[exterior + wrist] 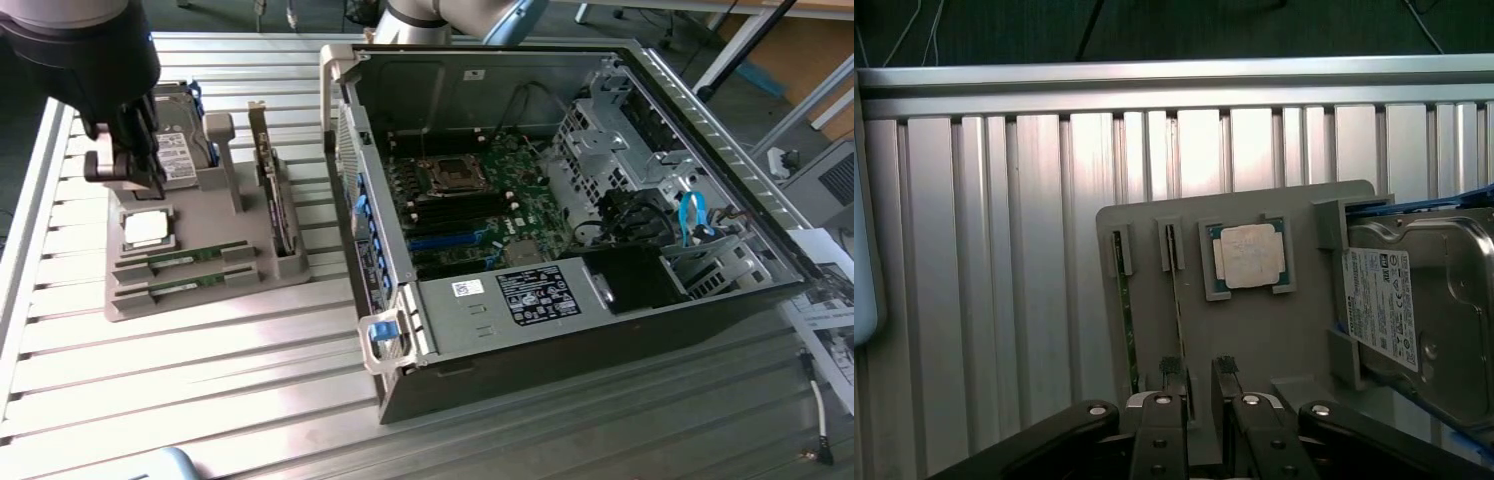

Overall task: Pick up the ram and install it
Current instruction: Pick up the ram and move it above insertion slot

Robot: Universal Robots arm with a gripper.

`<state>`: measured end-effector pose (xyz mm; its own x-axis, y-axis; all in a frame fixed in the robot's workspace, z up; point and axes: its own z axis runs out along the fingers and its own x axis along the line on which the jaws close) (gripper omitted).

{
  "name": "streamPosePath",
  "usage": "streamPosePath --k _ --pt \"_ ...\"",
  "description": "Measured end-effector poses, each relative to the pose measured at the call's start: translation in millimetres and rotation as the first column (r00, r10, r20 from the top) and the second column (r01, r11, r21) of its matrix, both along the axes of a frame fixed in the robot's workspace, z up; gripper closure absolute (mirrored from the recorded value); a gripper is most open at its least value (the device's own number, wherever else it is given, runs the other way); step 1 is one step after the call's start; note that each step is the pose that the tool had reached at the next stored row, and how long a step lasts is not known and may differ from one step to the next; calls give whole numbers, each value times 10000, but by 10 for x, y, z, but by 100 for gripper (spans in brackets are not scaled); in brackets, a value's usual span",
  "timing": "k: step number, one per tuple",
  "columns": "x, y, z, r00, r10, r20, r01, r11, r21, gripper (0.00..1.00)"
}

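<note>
Tool [1199,378] open slightly, base cut off at frame edge.
Thin green ram [183,262] half-sunk in matte grey tray [214,302], exterior view's left.

The ribbed metal surface [187,370] is lit brightly from above, and strong glare is thrown across it toward the exterior view's left. The inside of the open computer case [534,200] is left in shadow. In the wrist view the surface is washed pale by reflected light, while the tool [1199,372] is kept dark.
</note>
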<state>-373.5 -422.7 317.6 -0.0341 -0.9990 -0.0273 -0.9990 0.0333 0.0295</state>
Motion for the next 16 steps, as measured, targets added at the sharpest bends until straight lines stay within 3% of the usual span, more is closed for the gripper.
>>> streamPosePath --k 16 --pt "0 -129 1 10000 -1 -1 1 10000 -1 75"
